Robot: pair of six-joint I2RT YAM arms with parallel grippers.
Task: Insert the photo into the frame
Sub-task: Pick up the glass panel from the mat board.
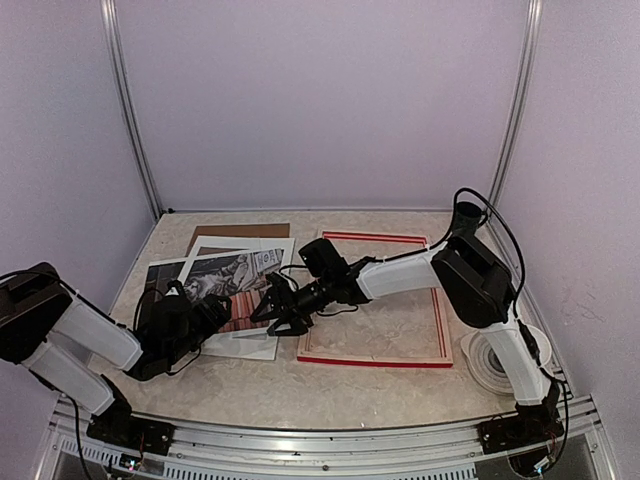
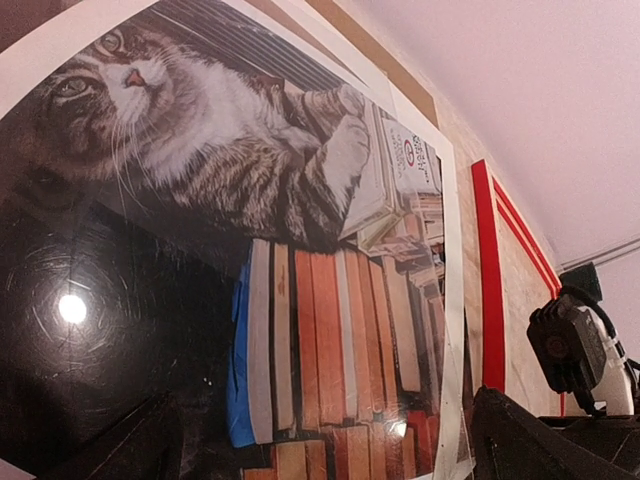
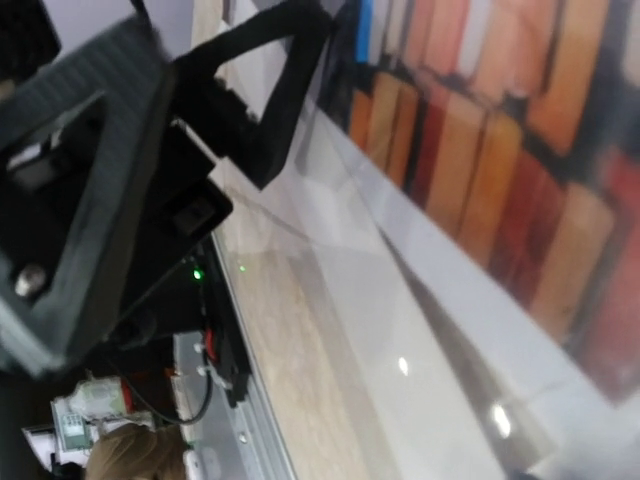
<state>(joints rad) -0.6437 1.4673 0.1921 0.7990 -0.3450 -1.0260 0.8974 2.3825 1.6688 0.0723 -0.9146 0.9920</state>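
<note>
Grip depth matters most at this step. Nearest, the left tool (image 1: 212, 314) hovers wide open over the photo (image 1: 225, 275) and holds nothing. The right tool (image 1: 278, 312) has its jaws apart at the photo's right edge, not yet pinching it. Just beyond, the frame (image 1: 380, 361) lies flat on the surface (image 1: 300, 395). I think it should catch only the white border, lift low, and carry the print rightward without creasing it.
</note>
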